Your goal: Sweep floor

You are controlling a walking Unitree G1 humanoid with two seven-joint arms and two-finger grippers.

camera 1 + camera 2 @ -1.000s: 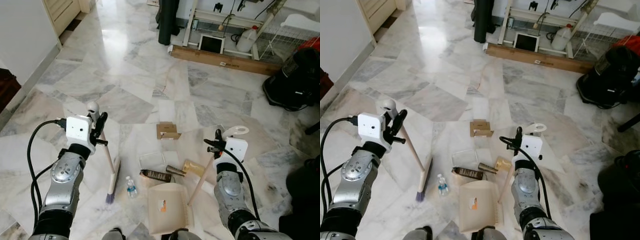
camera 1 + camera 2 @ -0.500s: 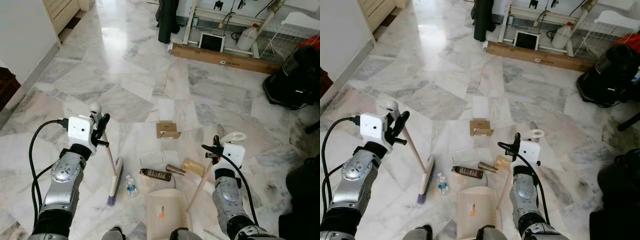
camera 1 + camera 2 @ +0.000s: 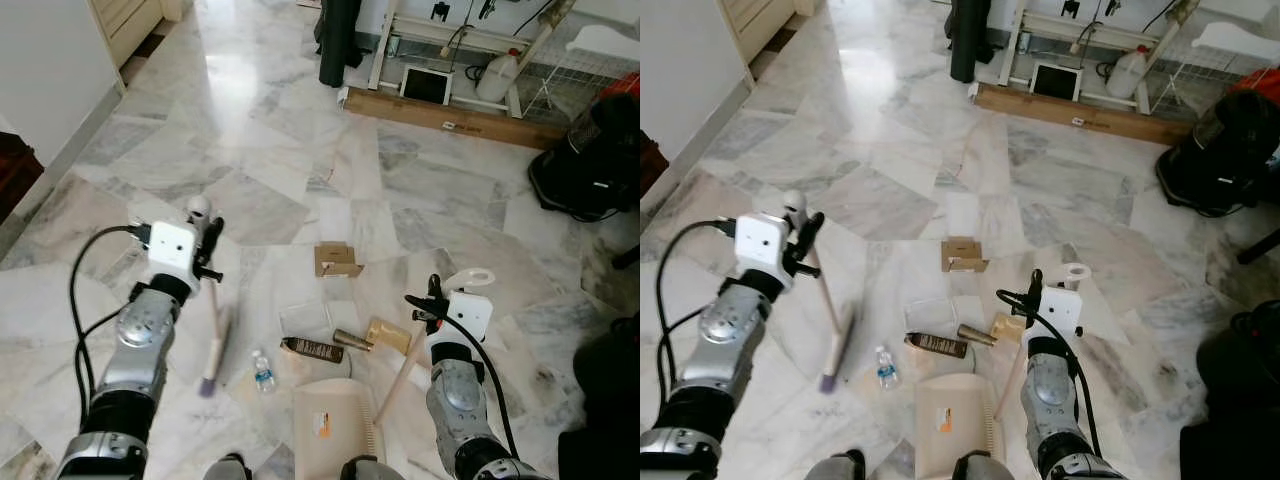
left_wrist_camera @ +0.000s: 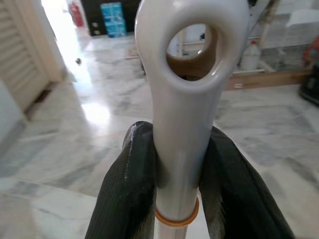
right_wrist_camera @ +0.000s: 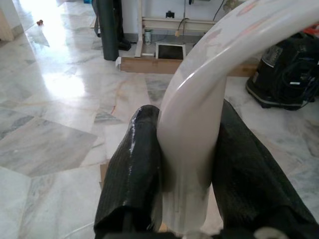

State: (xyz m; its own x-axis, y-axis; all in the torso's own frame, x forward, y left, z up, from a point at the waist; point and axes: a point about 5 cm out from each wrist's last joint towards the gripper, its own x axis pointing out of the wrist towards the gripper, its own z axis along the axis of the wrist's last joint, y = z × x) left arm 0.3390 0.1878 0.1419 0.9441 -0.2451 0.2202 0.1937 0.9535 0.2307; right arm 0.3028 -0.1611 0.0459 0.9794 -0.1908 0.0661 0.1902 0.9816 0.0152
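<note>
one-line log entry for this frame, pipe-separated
task: sweep floor | left gripper: shut on broom | right gripper: shut on dustpan handle | litter: water bottle, cardboard box on floor

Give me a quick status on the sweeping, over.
Left pincer shut on broom handle, right pincer shut on dustpan handle. Dustpan on floor at feet. Small bottle, brown tube, cardboard scrap ahead.

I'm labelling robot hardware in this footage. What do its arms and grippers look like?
Both arms are jointed silver metal. A white camera box sits on each wrist, with black cables looping back along the forearm. The left gripper and right gripper each have two long, glossy black fingers.
</note>
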